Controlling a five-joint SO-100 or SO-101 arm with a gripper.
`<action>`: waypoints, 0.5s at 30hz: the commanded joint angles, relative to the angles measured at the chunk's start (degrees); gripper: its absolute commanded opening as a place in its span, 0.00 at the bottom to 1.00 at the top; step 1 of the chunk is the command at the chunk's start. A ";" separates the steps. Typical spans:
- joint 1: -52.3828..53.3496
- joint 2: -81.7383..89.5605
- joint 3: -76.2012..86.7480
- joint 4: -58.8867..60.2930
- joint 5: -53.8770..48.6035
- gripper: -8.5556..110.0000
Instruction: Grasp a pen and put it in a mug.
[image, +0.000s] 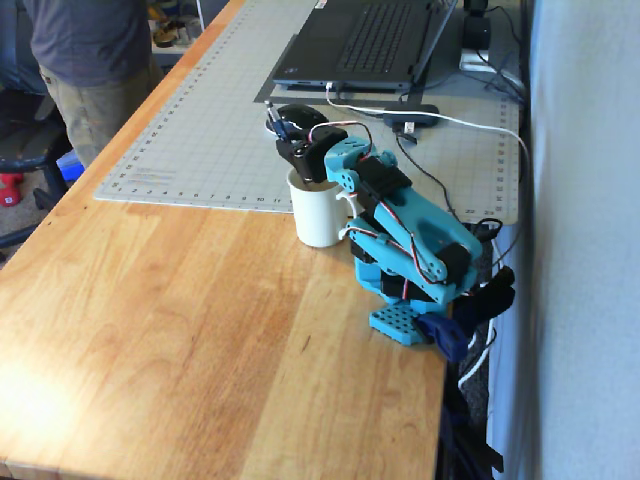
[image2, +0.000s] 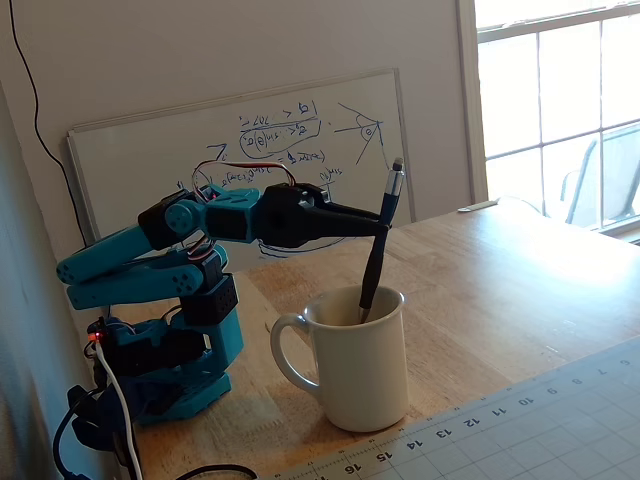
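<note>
The wooden tabletop carries the blue arm, mounted at its right edge in the fixed view looking along the bench, with the white mug standing just in front of the arm's base, close to the near edge of the grey cutting mat. The task is most of the way through: the pen is picked up and its lower end is already below the mug's rim, so what remains, by this reading, is to let go and pull the arm clear. The gripper is clenched on the pen at its upper half, holding it nearly upright with a slight lean. The mug holds only the pen's lower part (whether the tip touches the bottom cannot be told); nothing else shows inside.
</note>
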 joint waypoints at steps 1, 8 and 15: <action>2.72 2.11 -0.35 -1.85 0.09 0.10; 4.92 2.29 0.00 -1.14 0.09 0.10; 5.98 2.29 -0.09 -1.67 0.18 0.18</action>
